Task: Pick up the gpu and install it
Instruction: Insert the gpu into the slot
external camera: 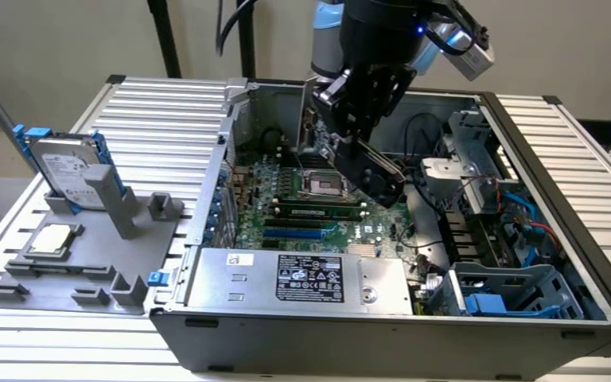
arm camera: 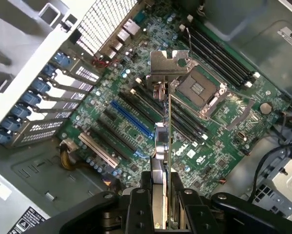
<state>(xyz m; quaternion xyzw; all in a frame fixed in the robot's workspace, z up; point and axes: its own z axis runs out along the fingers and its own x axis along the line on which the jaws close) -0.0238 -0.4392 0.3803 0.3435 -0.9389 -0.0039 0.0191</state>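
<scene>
You have the gpu [arm camera: 161, 146] clamped edge-on in the end effector [arm camera: 163, 214], its fingers closed on the card's two faces, so the job at this stage is judged to be alignment rather than grip. Bring the card's long edge parallel to the expansion slots, such as the blue slot [arm camera: 132, 118], before you commit any downward travel. Point the silver bracket [arm camera: 166, 66] toward the rear slot covers [arm camera: 82, 73]; it sits at the card's far end, away from the fingers. In the exterior view the gpu [external camera: 378, 177] hangs tilted below the end effector [external camera: 364, 155], inside the open case [external camera: 391, 334] and above the motherboard [arm camera: 111, 92], apart from it. The card lies over the strip between the processor socket [arm camera: 198, 87] and the slots (how squarely it lines up with any one slot cannot be told from here), so level it first and watch that the bracket clears the socket's lever
</scene>
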